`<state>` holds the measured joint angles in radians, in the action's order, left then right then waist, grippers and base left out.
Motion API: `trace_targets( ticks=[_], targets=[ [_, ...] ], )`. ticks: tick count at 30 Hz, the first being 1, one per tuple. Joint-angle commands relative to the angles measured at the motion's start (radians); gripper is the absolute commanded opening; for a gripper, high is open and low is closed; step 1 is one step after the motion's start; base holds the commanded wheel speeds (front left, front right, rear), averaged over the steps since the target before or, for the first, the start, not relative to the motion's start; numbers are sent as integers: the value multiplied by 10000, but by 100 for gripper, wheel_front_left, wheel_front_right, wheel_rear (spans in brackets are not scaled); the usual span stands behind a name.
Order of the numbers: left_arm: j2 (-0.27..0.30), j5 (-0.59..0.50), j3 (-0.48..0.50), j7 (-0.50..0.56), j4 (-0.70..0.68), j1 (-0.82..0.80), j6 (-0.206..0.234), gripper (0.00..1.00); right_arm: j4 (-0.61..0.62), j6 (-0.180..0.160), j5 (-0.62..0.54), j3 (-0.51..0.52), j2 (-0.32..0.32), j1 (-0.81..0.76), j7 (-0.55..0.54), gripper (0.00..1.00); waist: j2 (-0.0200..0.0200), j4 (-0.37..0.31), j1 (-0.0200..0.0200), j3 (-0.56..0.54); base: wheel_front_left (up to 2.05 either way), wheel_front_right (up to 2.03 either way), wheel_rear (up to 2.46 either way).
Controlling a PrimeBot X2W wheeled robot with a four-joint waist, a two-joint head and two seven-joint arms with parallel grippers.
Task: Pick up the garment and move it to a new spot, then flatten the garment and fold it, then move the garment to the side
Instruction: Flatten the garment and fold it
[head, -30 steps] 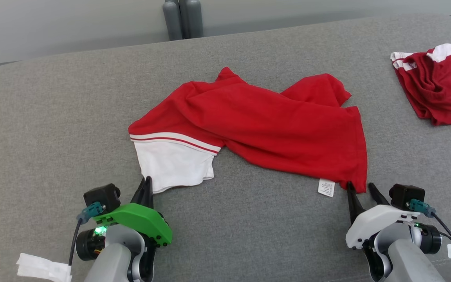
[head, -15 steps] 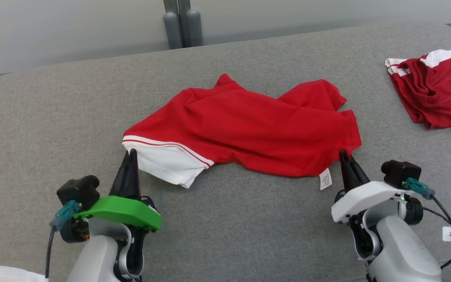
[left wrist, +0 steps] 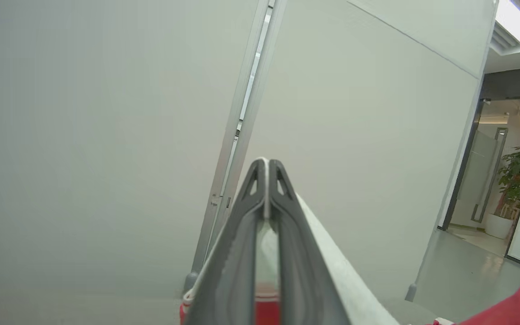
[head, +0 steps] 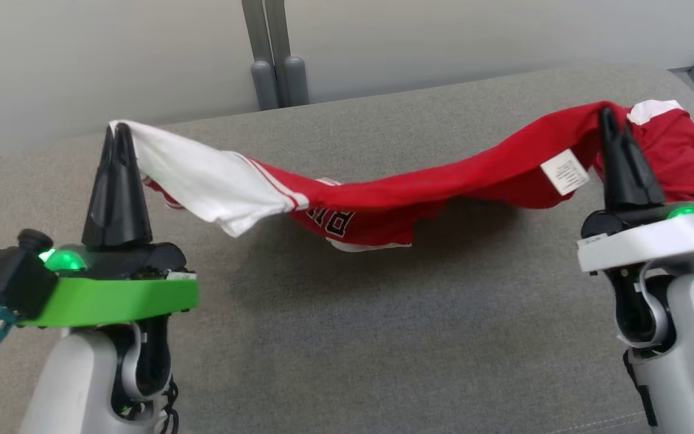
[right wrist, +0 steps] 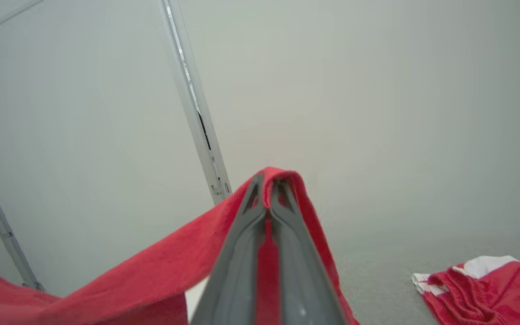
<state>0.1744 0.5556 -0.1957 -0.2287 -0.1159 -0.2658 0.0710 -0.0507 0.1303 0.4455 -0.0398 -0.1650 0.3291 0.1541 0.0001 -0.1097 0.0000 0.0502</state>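
At the left of the head view the left gripper (head: 119,129) points up, its two fingers pressed together on the white sleeve end of the shirt (head: 383,202). The left wrist view shows the same pinch: a thin white edge of cloth is clamped at the tips of the gripper (left wrist: 264,163).

From there the shirt hangs as a sagging band across the middle of the frame, above the grey table (head: 347,343). Its lowest fold is close to the surface, and I cannot tell whether it touches. A white label (head: 565,172) dangles near the right end.

At the right, the right gripper (head: 607,116) is closed on the red hem, and in the right wrist view red cloth drapes over its tips (right wrist: 269,179). A second red and white garment (right wrist: 481,284) lies in the lower right of that view.

This looks like the first step: the shirt is picked up and not yet set down. The next move calls for carrying both ends together, then laying the shirt on bare table away from the other garment.
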Motion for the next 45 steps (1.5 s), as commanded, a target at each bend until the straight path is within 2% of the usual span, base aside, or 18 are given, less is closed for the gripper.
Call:
trace_targets(
  ticks=[1,8,13,17,20,23,27,30,34,40,45],
  targets=[
    [195,-152,91,69,-497,-64,116,0,569,6,-53,153,-23,-213,-115,0,-1,9,0,-122,0,0,0],
    [995,-662,476,832,-3129,-246,525,0,3387,6,-200,823,-61,-670,-843,0,-1,8,0,-216,0,0,0],
    [1600,-1029,631,1672,-4565,-652,637,0,5039,4,-370,1360,-116,-810,-1422,0,-1,38,0,-131,0,0,0],
    [2001,-1125,676,2273,-4943,-1263,539,0,5649,4,-457,1606,-134,-812,-1943,0,-1,107,0,137,0,0,0],
    [2196,-1090,575,2637,-4671,-1895,381,0,5474,6,-445,1542,-98,-540,-2236,0,-1,175,0,496,0,0,0],
    [2378,-1056,386,2925,-3917,-2819,74,0,4881,6,-541,1275,-275,46,-2403,0,-1,271,0,995,0,0,0],
    [2450,-1252,45,3183,-2484,-4560,-353,0,3565,4,-565,864,-428,1603,-2354,0,-1,426,0,1777,0,0,0],
    [2387,-1564,-219,3273,-961,-6330,-638,0,2129,6,-864,521,-502,3420,-2090,0,-1,469,0,2393,0,0,0],
    [2348,-2236,-518,3018,1219,-8640,-883,0,-426,4,-1334,222,-133,6061,-1397,0,-1,315,0,2985,0,0,0],
    [1931,-3137,-846,2096,4132,-11582,-700,0,-4411,4,-2703,682,470,9531,-109,0,-1,316,0,3681,0,0,0],
    [1457,-3429,-977,1011,5748,-12907,-472,0,-6519,4,-3857,1195,719,11222,729,0,-1,631,0,4554,0,0,0]
  ],
)
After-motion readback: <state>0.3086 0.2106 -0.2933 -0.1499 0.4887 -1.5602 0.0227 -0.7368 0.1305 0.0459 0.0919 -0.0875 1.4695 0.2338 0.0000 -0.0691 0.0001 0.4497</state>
